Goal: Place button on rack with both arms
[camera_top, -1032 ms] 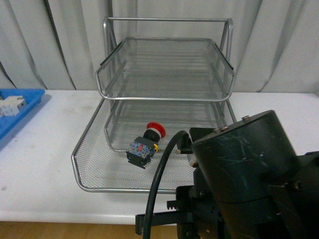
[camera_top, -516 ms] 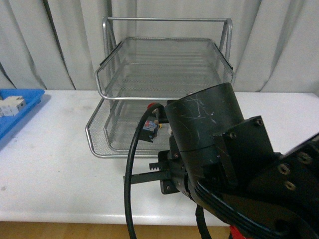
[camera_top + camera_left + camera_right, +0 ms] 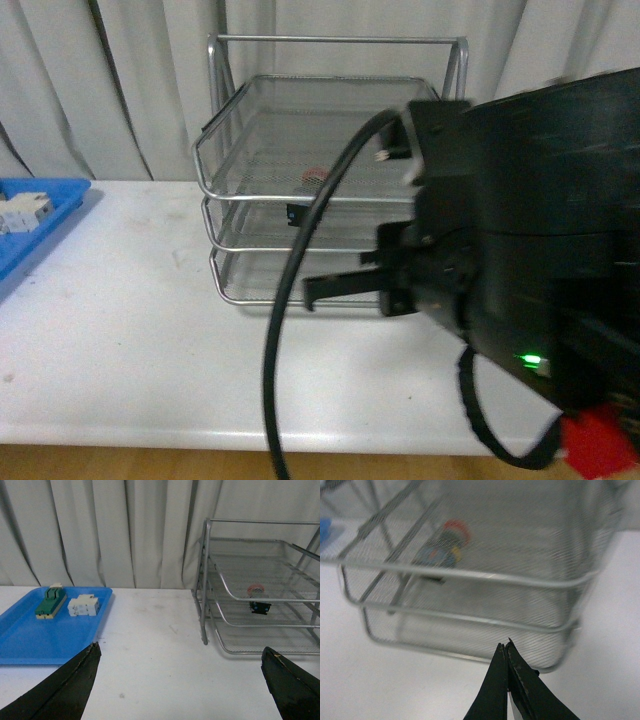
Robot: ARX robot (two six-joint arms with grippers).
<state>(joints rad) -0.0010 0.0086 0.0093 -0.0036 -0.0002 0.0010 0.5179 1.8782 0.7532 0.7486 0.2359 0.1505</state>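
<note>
Right wrist: button [image 3: 444,547] beyond gripper [image 3: 506,652]

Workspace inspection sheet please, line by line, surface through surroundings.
Surface: white table, a few small marks.
Job's things: button lying inside the rack, trays pushed in.
Clutter: blue tray holding a green-topped block and a white terminal block.
Grippers: left gripper open, empty; right gripper shut, empty, at the rack's front edge.
Cables: black cable looping from the right arm.
Surroundings: pale curtain behind.
</note>
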